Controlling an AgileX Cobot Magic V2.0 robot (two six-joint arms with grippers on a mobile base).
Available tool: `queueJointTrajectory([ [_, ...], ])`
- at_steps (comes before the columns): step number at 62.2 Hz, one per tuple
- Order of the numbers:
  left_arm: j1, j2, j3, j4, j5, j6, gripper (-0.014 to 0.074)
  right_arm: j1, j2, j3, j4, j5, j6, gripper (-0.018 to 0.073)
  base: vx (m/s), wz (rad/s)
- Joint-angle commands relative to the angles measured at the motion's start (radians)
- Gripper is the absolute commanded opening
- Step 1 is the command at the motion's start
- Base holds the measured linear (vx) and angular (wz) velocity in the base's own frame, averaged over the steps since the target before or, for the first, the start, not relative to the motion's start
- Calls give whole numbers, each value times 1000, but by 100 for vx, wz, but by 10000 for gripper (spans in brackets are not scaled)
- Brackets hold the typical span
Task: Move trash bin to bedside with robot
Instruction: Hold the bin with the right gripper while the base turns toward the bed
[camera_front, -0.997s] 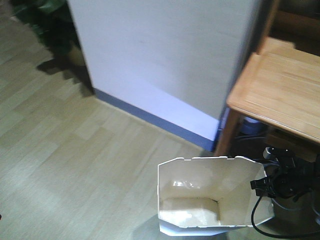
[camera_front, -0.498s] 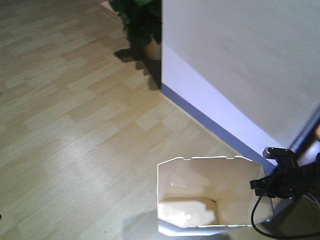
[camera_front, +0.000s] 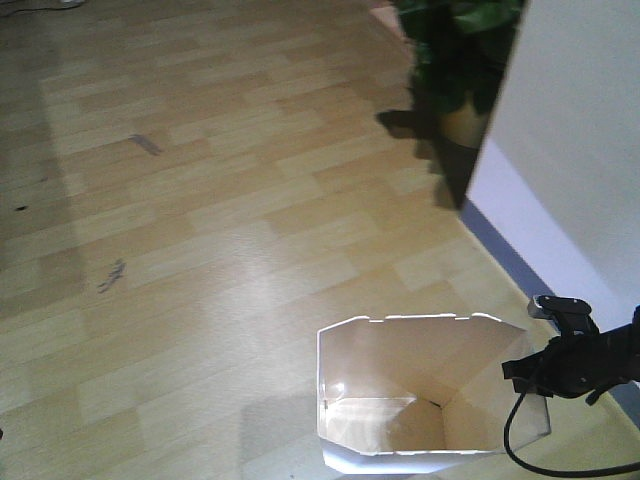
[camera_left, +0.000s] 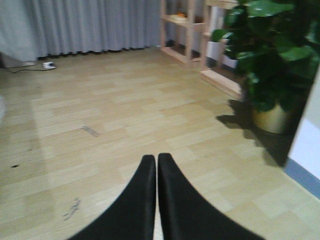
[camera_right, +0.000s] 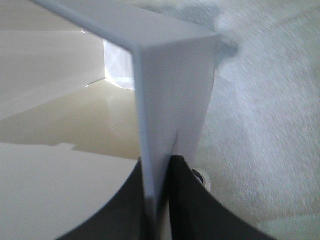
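1. One side wall of the trash bin (camera_front: 400, 370) is pinched between the right gripper's (camera_right: 157, 165) jaws. The bin sits upright at the front view's bottom edge.
2. Left gripper (camera_left: 156, 162): jaws pressed together, holding nothing.
3. Within the last second the desk has left view. The wall (camera_front: 580, 150) and potted plant (camera_front: 460, 60) have swung right, and open floor (camera_front: 200, 200) lies ahead.
4. Likely meaning: the base is turning with the bin in tow. No bed is visible yet.

Overhead, wrist views; shared trash bin (camera_front: 400, 365)
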Motion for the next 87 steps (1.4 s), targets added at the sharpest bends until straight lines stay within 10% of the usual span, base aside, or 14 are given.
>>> queueJointTrajectory([
  [1,-2,-10,29,-9,-74,-8,-6,-5,-63,-3,1,208,-2,-6,19,71],
  [87,-2,-10,29,-9,-74,-8,-6,-5,-63,-3,1,209,-2,-6,34,26],
])
